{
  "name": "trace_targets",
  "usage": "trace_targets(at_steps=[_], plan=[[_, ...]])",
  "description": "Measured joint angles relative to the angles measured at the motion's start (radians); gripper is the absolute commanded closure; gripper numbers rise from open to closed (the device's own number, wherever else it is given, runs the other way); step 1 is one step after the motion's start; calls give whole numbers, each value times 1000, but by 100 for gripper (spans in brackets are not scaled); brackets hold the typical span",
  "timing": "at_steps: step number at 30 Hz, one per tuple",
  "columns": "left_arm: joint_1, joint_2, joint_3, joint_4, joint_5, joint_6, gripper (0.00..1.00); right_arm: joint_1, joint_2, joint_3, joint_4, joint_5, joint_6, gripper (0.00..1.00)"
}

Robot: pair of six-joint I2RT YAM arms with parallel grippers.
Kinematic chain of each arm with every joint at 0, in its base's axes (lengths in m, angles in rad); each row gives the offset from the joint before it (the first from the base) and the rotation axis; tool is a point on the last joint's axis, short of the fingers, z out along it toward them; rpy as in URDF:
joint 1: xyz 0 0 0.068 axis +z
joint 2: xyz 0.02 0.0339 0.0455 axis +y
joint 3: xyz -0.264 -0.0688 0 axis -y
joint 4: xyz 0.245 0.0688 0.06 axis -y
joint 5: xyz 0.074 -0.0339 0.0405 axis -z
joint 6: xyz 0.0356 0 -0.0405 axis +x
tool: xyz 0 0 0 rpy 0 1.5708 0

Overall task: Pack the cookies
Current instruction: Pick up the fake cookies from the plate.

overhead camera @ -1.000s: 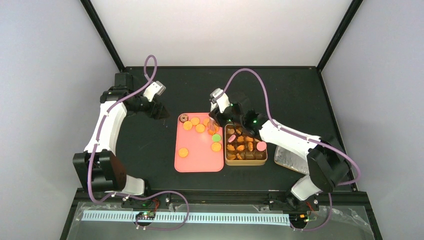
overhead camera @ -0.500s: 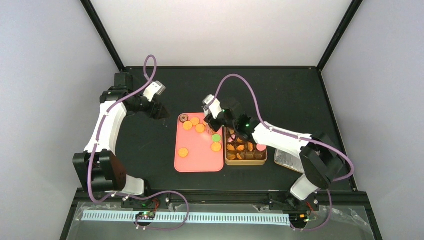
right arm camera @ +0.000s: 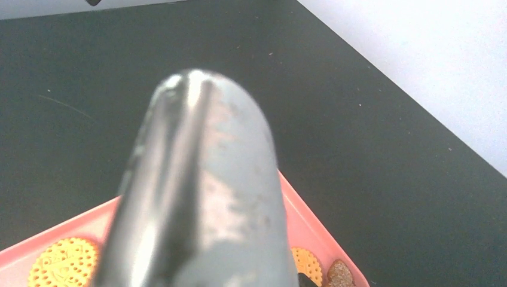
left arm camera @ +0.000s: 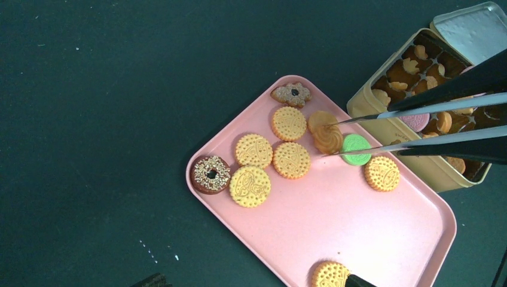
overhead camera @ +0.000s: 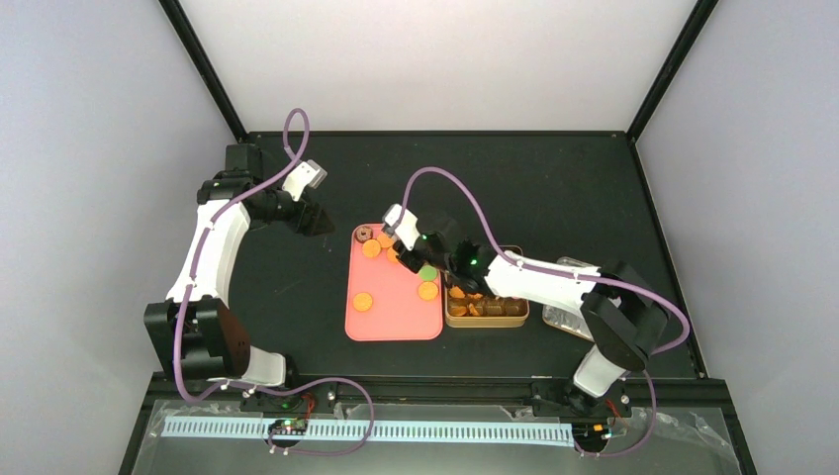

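The right gripper (overhead camera: 425,247) is clamped on the metal tongs (left arm camera: 418,109), which reach in from the right of the left wrist view. Their 2 tips stand apart on either side of a swirled orange cookie (left arm camera: 326,139) on the pink tray (left arm camera: 359,227), though I cannot tell whether they touch it. Other cookies (left arm camera: 291,159) lie loose in the tray's upper left part and more fill the gold tin (left arm camera: 430,172) at upper right, while the left gripper (overhead camera: 315,220) hangs wide open and empty, upper left of the tray in the top view.
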Motion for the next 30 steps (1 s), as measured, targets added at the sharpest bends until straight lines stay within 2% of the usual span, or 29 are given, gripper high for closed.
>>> trace_targets(at_steps=[9,22,30], plan=[[0,0,0,0,2,0,22,11,4,0,19,43,-6,99],[0,0,18,0,11,0,22,3,-55,0,-12,46,38,99],[0,-2,18,-1,18,0,22,-19,-179,-3,-77,56,62,99]])
